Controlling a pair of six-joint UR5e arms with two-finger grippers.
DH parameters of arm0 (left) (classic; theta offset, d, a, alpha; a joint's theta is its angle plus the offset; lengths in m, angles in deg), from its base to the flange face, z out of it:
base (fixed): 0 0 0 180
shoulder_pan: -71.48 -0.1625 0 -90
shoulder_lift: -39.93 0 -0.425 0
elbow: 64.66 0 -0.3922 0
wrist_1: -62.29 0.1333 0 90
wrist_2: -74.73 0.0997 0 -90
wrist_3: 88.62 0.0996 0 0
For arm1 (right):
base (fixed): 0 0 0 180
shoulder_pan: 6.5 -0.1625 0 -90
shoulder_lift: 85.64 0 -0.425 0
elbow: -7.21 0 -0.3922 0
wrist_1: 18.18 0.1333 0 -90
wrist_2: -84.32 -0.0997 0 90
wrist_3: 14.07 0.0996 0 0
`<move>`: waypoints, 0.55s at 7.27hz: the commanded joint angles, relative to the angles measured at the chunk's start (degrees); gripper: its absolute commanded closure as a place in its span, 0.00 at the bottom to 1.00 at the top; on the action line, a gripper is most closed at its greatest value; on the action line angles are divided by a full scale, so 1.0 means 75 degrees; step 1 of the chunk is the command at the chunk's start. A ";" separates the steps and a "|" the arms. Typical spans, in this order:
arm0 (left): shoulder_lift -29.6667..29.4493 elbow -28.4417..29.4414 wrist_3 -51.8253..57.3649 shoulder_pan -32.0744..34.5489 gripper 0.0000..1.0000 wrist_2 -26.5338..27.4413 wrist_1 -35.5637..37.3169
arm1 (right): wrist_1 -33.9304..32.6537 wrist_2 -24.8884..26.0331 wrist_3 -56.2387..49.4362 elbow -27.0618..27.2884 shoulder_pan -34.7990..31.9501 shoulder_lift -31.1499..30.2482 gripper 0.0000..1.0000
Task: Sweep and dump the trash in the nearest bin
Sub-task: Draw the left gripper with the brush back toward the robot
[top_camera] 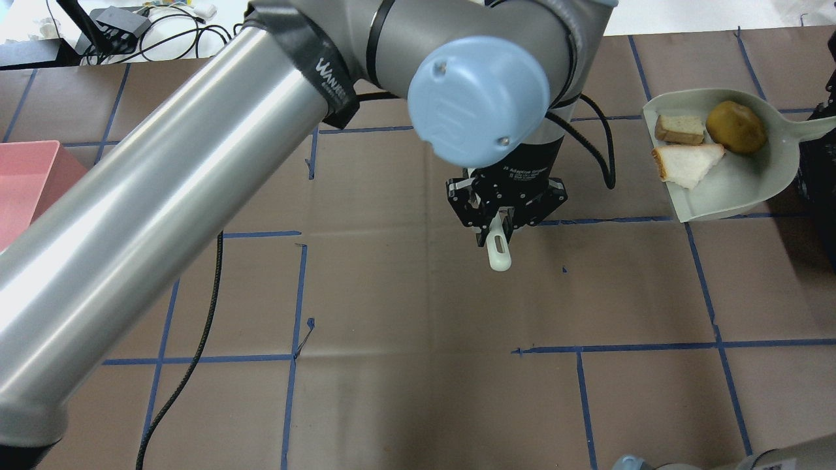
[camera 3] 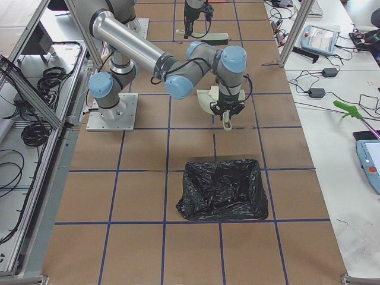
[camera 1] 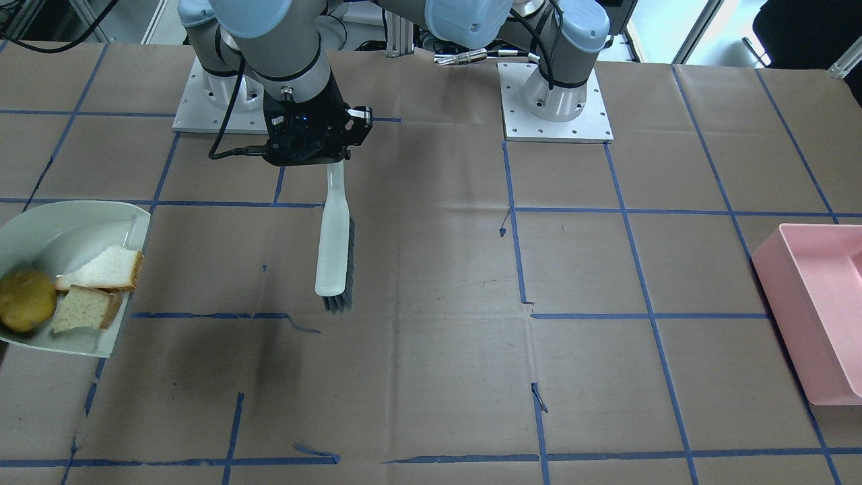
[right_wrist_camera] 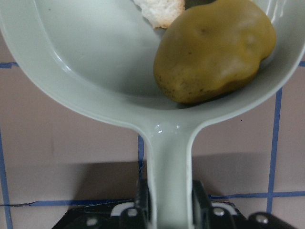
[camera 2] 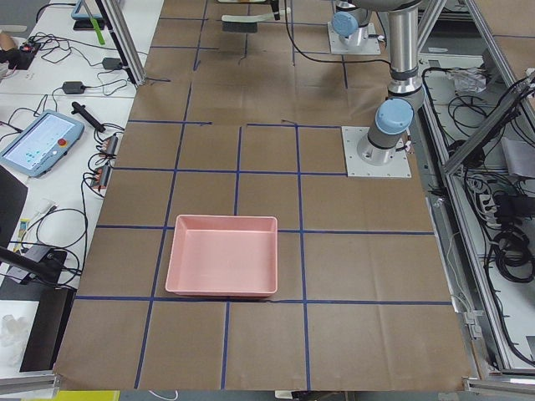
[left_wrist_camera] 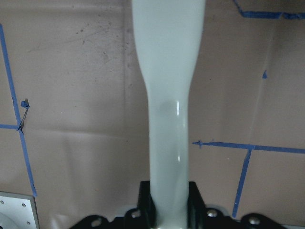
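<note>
The left tool (top_camera: 498, 222) pinches the brush (camera 1: 335, 249), the right tool (right_wrist_camera: 167, 200) the dustpan handle (right_wrist_camera: 167, 152). The potato (right_wrist_camera: 214, 52) may roll; bread (camera 1: 104, 269) is light.

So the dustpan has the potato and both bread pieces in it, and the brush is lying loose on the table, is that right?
Not quite. The brush is not lying loose: the left gripper is shut on its handle, as the left wrist view shows. The rest holds: the dustpan does carry the potato and both bread pieces.
</note>
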 commanded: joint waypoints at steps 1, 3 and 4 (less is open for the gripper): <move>0.1208 -0.2477 0.0068 -0.0098 0.99 -0.0012 0.1512 | 0.0154 0.0024 -0.0462 -0.0056 0.0639 -0.0071 1.00; 0.2008 -0.4214 0.0114 -0.0064 0.97 0.0023 0.2135 | 0.0190 0.0024 -0.1245 -0.0325 0.1214 -0.0036 1.00; 0.2266 -0.5046 0.0126 0.0018 0.93 0.0011 0.2824 | 0.0178 0.0024 -0.1540 -0.0454 0.1506 0.0022 1.00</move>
